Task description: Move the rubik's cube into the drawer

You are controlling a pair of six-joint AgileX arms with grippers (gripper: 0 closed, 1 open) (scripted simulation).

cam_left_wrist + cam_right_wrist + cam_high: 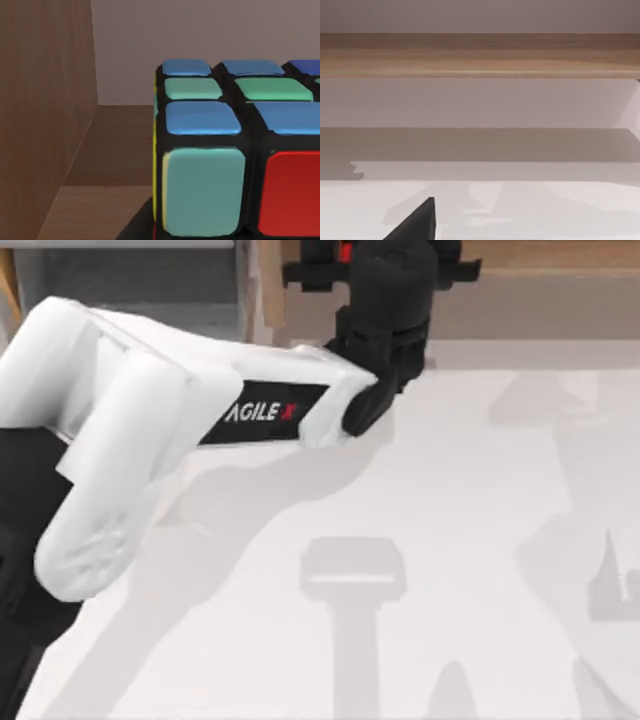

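The rubik's cube (225, 150) sits very close in the left wrist view, showing blue, green, teal and red tiles on a black grid. It is on a wooden ledge (115, 145) beside a wooden side wall (45, 110). In the top view my left gripper (385, 268) reaches over the far wooden shelf (540, 255), and a red speck of the cube (345, 252) peeks out beside it. The drawer (267, 295), with grey inside and tan edges, lies at the far left, just left of the gripper. One dark fingertip (422, 217) of my right gripper hangs low over the white table.
My white left arm (150, 430) stretches from the near left across to the far middle. The white table (450, 540) carries only shadows. A long wooden shelf edge (480, 55) runs along the back wall in the right wrist view.
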